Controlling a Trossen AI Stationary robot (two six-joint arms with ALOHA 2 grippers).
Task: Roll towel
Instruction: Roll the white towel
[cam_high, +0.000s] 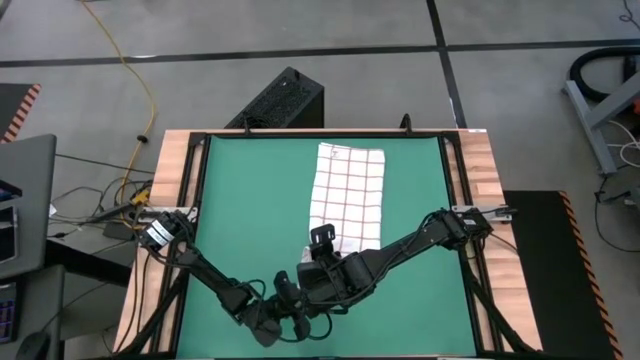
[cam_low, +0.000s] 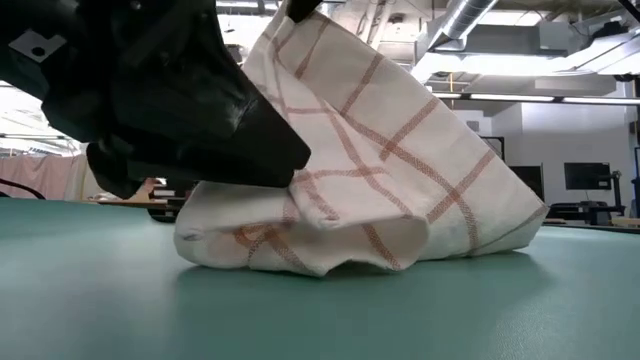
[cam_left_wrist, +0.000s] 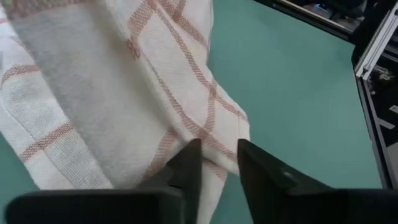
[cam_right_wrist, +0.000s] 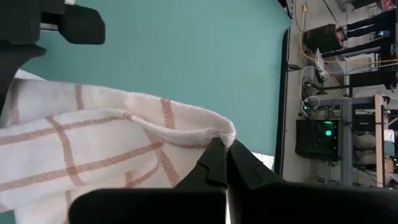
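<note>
Currently right gripper (cam_right_wrist: 227, 163) pinches towel (cam_high: 348, 195) corner; left gripper (cam_left_wrist: 219, 163) parted.

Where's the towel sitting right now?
In the high view the towel lies right of centre on the green mat, its near end at both grippers, the right gripper pinching a corner.

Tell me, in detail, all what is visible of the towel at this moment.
The towel is a thin white woven cloth with a grid of fine red-brown lines, long and rectangular. Most of it lies flat on the green mat, reaching toward the far edge. Its near end is lifted and folded over into a loose, rumpled hump. The right gripper is shut on a corner of that raised edge. The left gripper is at the other near corner, fingers parted, with cloth between them.
</note>
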